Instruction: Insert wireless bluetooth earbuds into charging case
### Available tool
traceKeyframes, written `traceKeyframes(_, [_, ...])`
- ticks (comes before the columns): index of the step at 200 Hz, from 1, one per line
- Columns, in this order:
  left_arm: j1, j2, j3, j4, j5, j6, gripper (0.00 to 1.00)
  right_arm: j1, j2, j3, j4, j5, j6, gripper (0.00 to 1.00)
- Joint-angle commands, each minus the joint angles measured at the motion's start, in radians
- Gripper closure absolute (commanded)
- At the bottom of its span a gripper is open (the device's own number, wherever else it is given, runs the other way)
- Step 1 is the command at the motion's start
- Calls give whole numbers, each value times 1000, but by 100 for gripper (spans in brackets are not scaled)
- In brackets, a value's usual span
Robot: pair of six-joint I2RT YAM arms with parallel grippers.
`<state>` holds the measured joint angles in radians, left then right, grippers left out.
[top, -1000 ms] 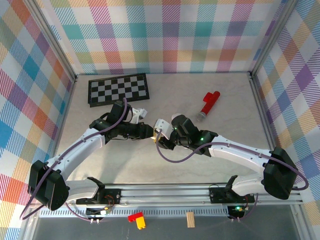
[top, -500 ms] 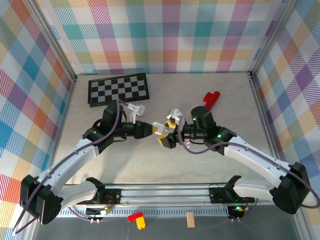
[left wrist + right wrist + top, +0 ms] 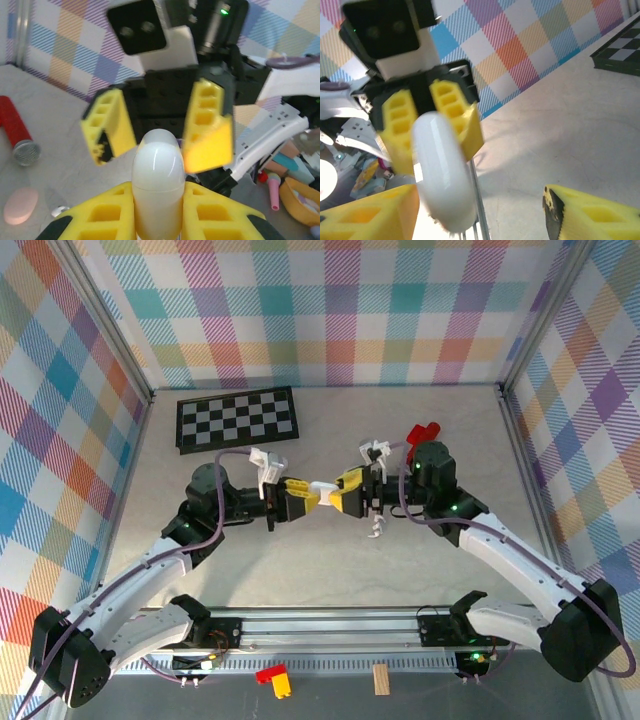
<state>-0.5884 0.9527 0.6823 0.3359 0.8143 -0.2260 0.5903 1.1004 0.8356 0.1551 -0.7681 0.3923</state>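
Left gripper (image 3: 303, 497): clamped on closed white charging case (image 3: 157, 180), held aloft. Right gripper (image 3: 343, 491): jaws parted, empty, flanking case tip; contact not discernible.

No lettering, brand, number or sign can be read anywhere, not on the white case (image 3: 156, 185) or the chessboard (image 3: 237, 418).
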Motion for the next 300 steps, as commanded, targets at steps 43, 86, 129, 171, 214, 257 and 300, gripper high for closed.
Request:
traceKeyframes(43, [-28, -62, -94, 146, 47, 247, 74, -40, -11, 51, 56, 150, 90, 34])
traceKeyframes(86, [-33, -26, -122, 256, -36, 248, 76, -52, -66, 33, 14, 236, 93, 26])
traceKeyframes(129, [-37, -27, -173, 412, -166, 223, 86, -132, -103, 28, -331, 563, 114, 25])
traceKeyframes(171, [-39, -31, -217, 496, -254, 198, 91, -136, -66, 11, -620, 762, 106, 28])
traceKeyframes(214, [-39, -76, -255, 478, -306, 212, 91, -136, 43, -45, -686, 694, 315, 43])
traceKeyframes(257, [-39, -80, -303, 517, -283, 205, 91, -133, 56, -194, -561, 639, 499, 58])
traceKeyframes(300, [-39, -80, -358, 572, -294, 221, 91, -133, 125, -183, -527, 635, 425, 62])
